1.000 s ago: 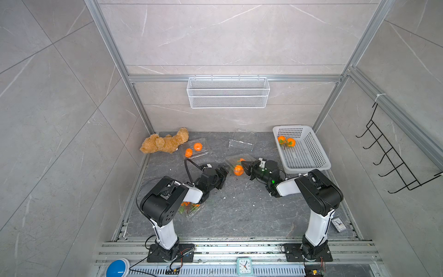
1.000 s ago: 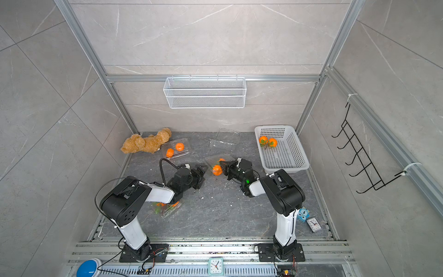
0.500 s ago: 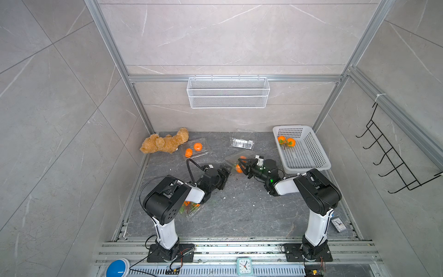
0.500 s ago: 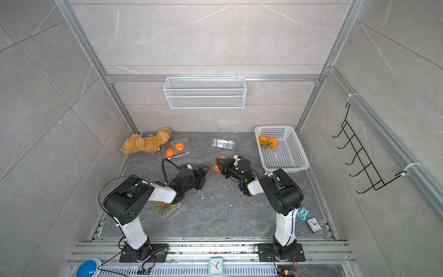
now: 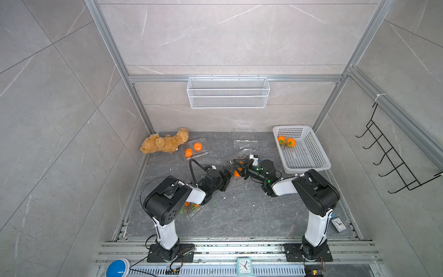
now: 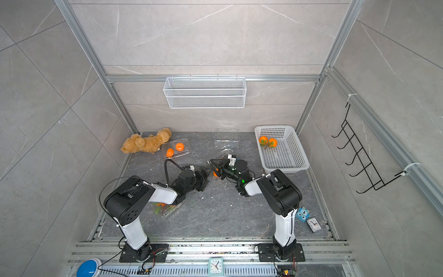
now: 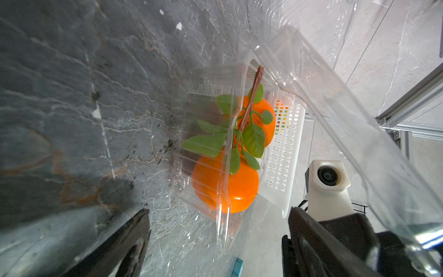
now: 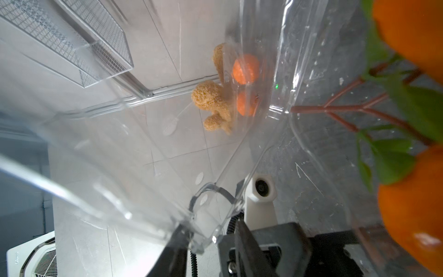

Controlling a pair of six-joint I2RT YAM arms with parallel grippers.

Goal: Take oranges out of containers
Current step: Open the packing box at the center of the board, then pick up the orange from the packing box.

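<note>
Right gripper [image 8: 211, 230]: fingers [image 8: 249, 247] part-way apart, with a corner of a transparent lid [image 8: 148, 148] between them. Clamped on it or only touching it: cannot tell. Lid raised and tilted, hinged to the middle container [image 7: 223, 230], with the container's base flat on the dark tabletop [image 5: 239, 211].

Left gripper [image 7: 218, 213]: fingers [image 7: 124, 239] wide apart, nothing between them. Pointed at the open side of the middle container, just short of its near edge. In both top views, set tip to tip with the right gripper near the centre of the tabletop, low over the surface.

Contents of the middle container: two oranges [image 7: 225, 187] in the base, touching each other. Joined by a brown stem [image 7: 255, 84] with green leaves [image 7: 206, 144].

Other containers, located in a top view:
- Second container [image 5: 203, 153]: flat on the tabletop, just beside the teddy bear [image 5: 165, 142]. Two oranges inside, side by side.
- Third container [image 5: 244, 141]: transparent, near the back wall, between the teddy bear and the white basket [image 5: 320, 150].
- Fourth container [image 5: 191, 211]: partly hidden beneath the left arm, with orange and green visible through the plastic. Number of fruits not discernible.

White basket: at the rear right of the tabletop, near the right arm. Two more oranges with green leaves in its far corner, touching each other.
</note>
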